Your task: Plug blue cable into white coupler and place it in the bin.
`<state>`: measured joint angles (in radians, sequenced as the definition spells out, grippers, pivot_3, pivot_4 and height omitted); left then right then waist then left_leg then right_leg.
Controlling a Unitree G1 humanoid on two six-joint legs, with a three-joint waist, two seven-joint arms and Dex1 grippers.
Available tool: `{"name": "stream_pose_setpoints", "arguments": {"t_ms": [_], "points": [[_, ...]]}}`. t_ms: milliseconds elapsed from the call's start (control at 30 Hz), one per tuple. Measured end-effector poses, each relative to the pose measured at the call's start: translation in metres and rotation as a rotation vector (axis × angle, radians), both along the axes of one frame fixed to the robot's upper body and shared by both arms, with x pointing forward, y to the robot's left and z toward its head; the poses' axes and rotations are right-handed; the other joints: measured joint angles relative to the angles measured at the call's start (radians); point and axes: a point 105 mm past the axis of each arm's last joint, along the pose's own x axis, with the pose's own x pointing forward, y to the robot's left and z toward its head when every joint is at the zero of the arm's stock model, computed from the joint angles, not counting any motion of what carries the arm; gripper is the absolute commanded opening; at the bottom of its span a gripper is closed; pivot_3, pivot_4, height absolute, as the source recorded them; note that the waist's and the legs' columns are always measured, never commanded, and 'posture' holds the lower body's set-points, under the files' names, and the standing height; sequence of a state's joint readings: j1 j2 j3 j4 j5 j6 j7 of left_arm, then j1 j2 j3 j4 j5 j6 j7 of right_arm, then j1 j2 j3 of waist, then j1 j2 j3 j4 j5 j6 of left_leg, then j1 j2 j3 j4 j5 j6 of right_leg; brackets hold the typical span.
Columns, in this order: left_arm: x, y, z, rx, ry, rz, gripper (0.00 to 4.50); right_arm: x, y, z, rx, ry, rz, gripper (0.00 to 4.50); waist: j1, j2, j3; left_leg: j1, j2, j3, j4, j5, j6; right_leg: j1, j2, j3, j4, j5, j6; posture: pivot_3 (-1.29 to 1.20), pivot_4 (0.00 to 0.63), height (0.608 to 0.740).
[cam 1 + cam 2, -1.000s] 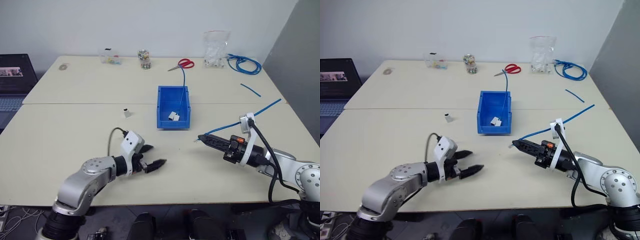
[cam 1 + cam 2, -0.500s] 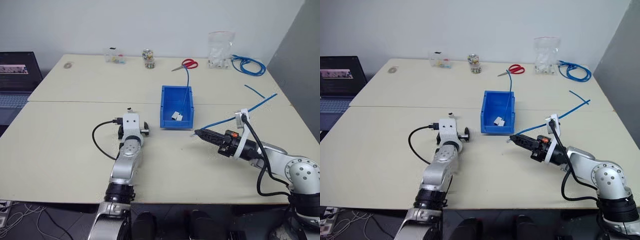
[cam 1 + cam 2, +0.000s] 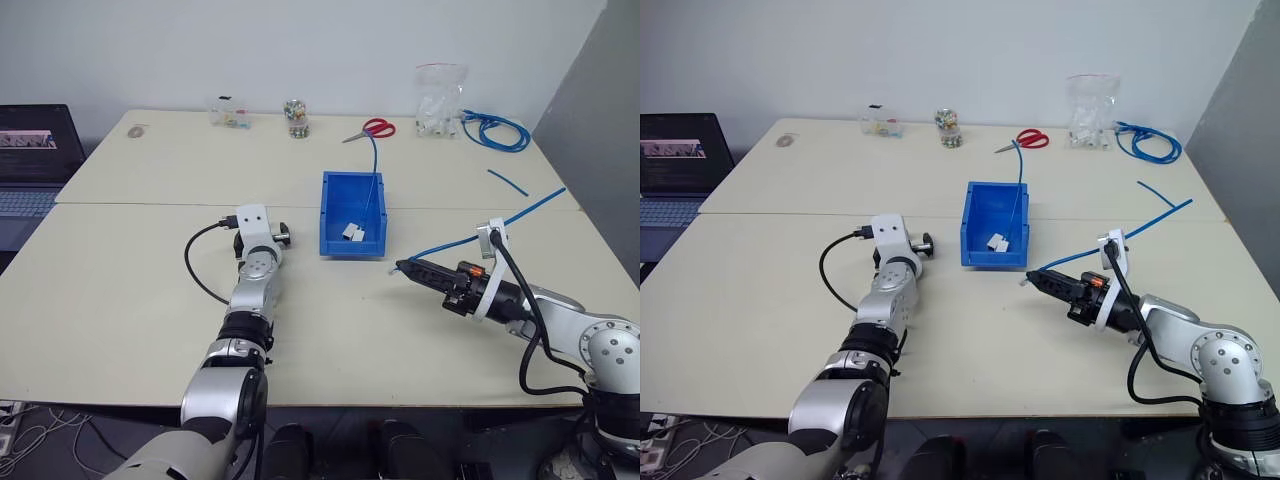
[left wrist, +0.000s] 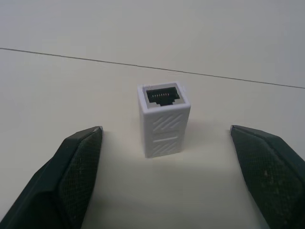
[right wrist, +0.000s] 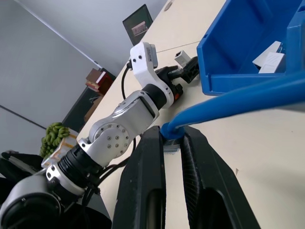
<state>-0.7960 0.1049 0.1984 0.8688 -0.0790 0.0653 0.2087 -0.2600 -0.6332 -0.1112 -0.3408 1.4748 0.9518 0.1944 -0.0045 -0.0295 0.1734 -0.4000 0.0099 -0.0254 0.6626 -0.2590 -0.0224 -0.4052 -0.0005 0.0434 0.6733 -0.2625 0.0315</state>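
Observation:
The white coupler (image 4: 163, 121) stands upright on the table with its dark opening up, between the wide-apart fingers (image 4: 78, 160) of my left gripper (image 4: 165, 133). That gripper is open and touches neither side of the coupler. My right gripper (image 3: 408, 268) is shut on the blue cable (image 3: 452, 243) just behind its clear plug (image 5: 170, 142). It hovers well above the table, right of the bin's near corner, and the cable trails off to the far right. The bin (image 3: 350, 246) stands mid-table, with small white connectors and another thin blue cable in it.
Along the back edge are a jar (image 3: 293, 118), red scissors (image 3: 375, 127), a clear bag (image 3: 437, 98) and a coiled blue cable bundle (image 3: 490, 129). A short blue scrap (image 3: 500, 181) lies at the right, and a laptop (image 3: 30, 150) sits off the table's left.
My left arm has swung forward and turned, bringing its open gripper around the white coupler. The right gripper has kept its hold on the cable in the same place. The camera view has shifted slightly.

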Motion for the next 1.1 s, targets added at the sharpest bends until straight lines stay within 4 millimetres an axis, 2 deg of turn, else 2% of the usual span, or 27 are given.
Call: {"name": "stream_pose_setpoints", "arguments": {"t_ms": [167, 500, 667, 833, 933, 1033, 1100], "points": [[0.001, 0.002, 0.0, 0.001, -0.004, 0.004, 2.91, 0.0, -0.007, 0.001, -0.005, -0.004, -0.03, 0.18, 0.0, 0.0, 0.0, 0.0, 0.0, 0.0, 0.0, 0.0, 0.0, 0.0, 0.0, 0.0, 0.0, 0.0, 0.0, 0.0, 0.15, 0.74], [0.001, 0.004, 0.0, 0.002, -0.005, 0.006, 0.79, 0.001, -0.008, -0.002, -0.005, 0.009, -0.046, 0.18, 0.0, 0.0, 0.0, 0.0, 0.0, 0.0, 0.0, 0.0, 0.0, 0.0, 0.0, 0.0, 0.0, 0.0, 0.0, 0.0, 0.15, 0.74], [0.001, 0.009, 0.0, 0.011, 0.001, 0.013, 0.79, 0.0, -0.008, -0.002, -0.005, 0.008, -0.041, 0.18, -0.002, 0.0, 0.0, 0.0, 0.0, 0.0, 0.0, 0.0, 0.0, 0.0, 0.0, 0.0, 0.0, 0.0, 0.0, 0.0, 0.15, 0.74], [-0.01, 0.028, 0.002, 0.061, 0.001, -0.038, 0.79, 0.0, -0.008, -0.002, -0.003, 0.007, -0.035, 0.18, -0.026, 0.0, 0.0, 0.0, 0.002, -0.001, -0.001, 0.0, 0.0, -0.001, 0.0, 0.001, 0.0, 0.0, 0.0, 0.0, 0.15, 0.74], [-0.04, 0.029, 0.001, 0.117, 0.012, -0.29, 0.79, -0.003, -0.009, -0.003, -0.01, 0.008, -0.024, 0.18, -0.038, 0.0, 0.001, 0.001, 0.003, -0.002, -0.002, 0.0, -0.001, -0.002, 0.0, 0.003, 0.001, 0.003, -0.005, 0.0, 0.15, 0.74], [-0.106, 0.016, -0.004, 0.159, 0.123, -0.744, 0.79, -0.004, -0.012, 0.002, -0.033, -0.013, -0.012, 0.18, -0.046, 0.001, 0.002, 0.0, 0.004, -0.002, -0.003, -0.001, -0.003, -0.004, -0.003, 0.004, 0.003, 0.001, -0.008, 0.0, 0.15, 0.74], [-0.152, -0.012, -0.002, 0.115, 0.196, -1.071, 0.79, -0.003, -0.013, 0.011, -0.062, -0.054, 0.005, 0.18, -0.034, 0.005, 0.005, 0.0, 0.002, -0.004, -0.002, -0.001, -0.002, -0.004, -0.005, 0.002, 0.002, 0.0, -0.01, 0.0, 0.15, 0.74]]}}
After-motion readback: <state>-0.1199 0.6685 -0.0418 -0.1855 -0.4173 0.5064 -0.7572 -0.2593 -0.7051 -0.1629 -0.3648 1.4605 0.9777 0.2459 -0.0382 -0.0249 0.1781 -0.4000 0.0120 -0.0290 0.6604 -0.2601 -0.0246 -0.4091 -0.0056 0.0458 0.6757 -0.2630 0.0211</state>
